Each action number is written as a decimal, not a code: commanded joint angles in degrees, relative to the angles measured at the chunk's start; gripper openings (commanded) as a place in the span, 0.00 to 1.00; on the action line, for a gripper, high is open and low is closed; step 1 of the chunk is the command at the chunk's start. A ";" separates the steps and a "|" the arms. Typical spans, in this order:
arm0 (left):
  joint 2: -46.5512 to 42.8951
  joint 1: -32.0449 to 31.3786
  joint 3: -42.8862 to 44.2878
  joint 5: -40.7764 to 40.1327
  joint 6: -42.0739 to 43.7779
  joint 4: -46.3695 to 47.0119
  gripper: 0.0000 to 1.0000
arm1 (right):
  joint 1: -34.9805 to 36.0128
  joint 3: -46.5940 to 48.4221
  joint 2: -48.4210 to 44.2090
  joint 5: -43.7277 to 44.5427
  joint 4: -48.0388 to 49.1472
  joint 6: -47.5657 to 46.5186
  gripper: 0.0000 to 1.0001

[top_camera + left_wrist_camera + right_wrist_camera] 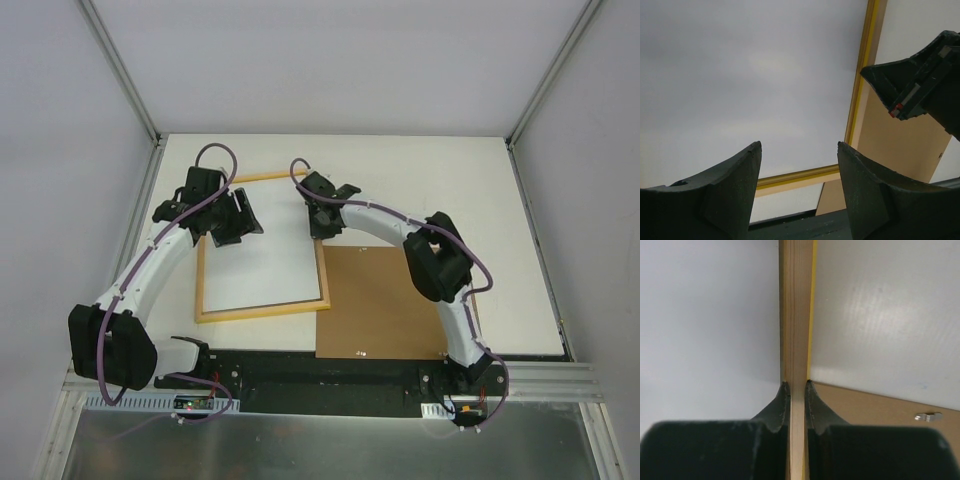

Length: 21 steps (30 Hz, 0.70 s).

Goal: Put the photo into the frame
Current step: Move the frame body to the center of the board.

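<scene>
**Right gripper clamped on frame rail, left gripper open over photo**

Nearest the arm bases, a brown panel [375, 300] lies flat on the table [480, 200], right of centre. Its left edge is just beside the near right corner of the frame [262, 311].

The frame lies wood-coloured back up, left of the panel and slightly skewed. The photo [265, 265] lies inside its rails, white side up, filling the opening as far as the top view shows.

Farther back, the right gripper [322, 222] is near the middle of the frame's right rail. In the right wrist view its fingers [777, 410] are pressed against both sides of the wooden rail [797, 315], pinching it.

The left gripper [235, 222] is over the far left part of the frame. Its jaws stand well apart with nothing between them, and the white sheet shows beyond them.
</scene>
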 commanded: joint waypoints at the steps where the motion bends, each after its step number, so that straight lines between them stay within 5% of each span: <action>1: -2.46 0.96 2.70 1.35 1.75 0.39 0.62 | 3.63 9.10 4.29 2.44 -2.09 5.70 0.01; 13: -3.34 1.93 2.36 2.49 2.02 -0.32 0.62 | 6.09 11.05 7.29 3.49 -0.16 9.92 0.01; 17: -3.08 1.84 2.09 3.63 1.49 -0.23 0.63 | 5.92 7.19 4.14 2.62 2.29 9.14 0.43; 21: -3.16 1.14 0.95 4.34 0.79 0.38 0.66 | 3.46 2.44 -2.10 0.16 4.67 7.55 0.70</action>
